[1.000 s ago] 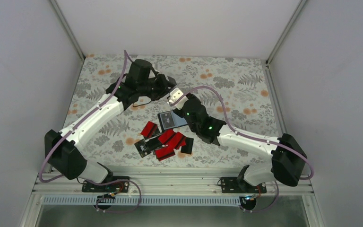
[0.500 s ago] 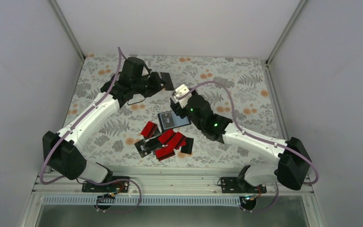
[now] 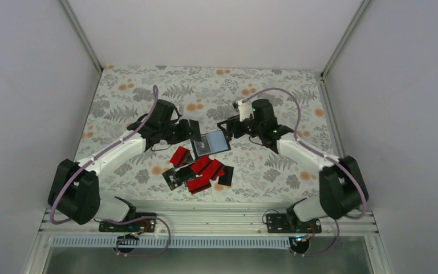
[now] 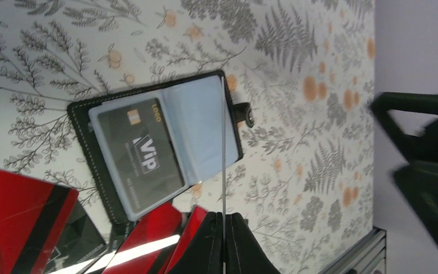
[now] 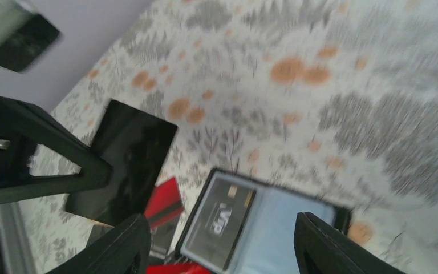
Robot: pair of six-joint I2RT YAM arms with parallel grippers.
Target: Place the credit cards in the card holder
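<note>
The card holder lies open on the flowered table, light blue-grey inside, with a black VIP card in its left pocket. My left gripper is shut on a black credit card, held upright on edge just left of the holder. In the left wrist view this held card shows as a thin line over the holder. My right gripper hovers open at the holder's far right corner, with nothing between its fingers. More red and black credit cards lie piled in front of the holder.
Grey walls enclose the flowered table on three sides. A metal rail with the arm bases runs along the near edge. The two grippers face each other closely across the holder.
Both grippers came down from higher and farther back to the holder. The right gripper opened and swung right; the left gripper brought the black card down to the holder's left side.
</note>
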